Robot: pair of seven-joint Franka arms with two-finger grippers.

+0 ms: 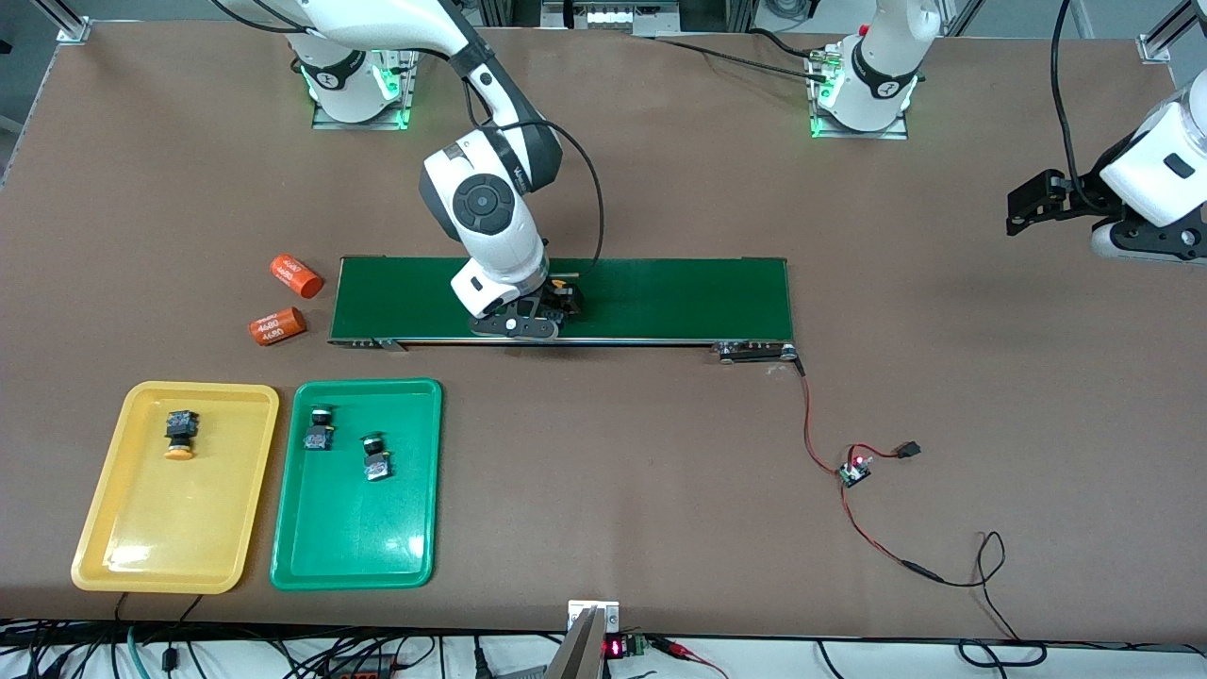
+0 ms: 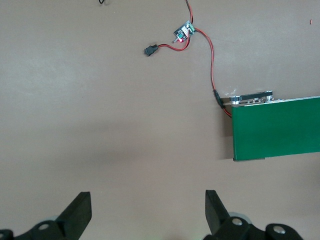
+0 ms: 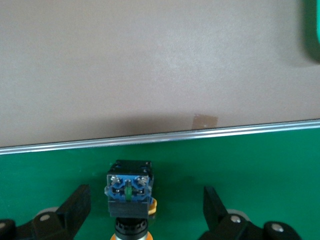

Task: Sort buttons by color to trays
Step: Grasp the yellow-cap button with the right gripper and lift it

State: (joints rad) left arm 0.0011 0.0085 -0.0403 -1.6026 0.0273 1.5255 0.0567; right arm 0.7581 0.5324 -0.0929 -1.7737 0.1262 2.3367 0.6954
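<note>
A yellow-orange-capped button [image 3: 129, 192] lies on its side on the dark green conveyor belt [image 1: 679, 297]. My right gripper [image 3: 145, 195] is low over the belt and open, one finger on each side of this button and clear of it. In the front view the right gripper [image 1: 539, 316] largely hides it. The yellow tray [image 1: 179, 528] holds one yellow-orange-capped button [image 1: 179, 436]. The green tray [image 1: 349, 538] holds two green-capped buttons [image 1: 319, 429] [image 1: 376, 458]. My left gripper [image 2: 147, 197] waits open and empty above bare table at the left arm's end [image 1: 1037, 203].
Two orange cylinders [image 1: 296, 275] [image 1: 277, 326] lie beside the belt toward the right arm's end. A small circuit board [image 1: 854, 469] with red and black wires trails from the belt's other end, nearer the front camera. The trays sit side by side near the front edge.
</note>
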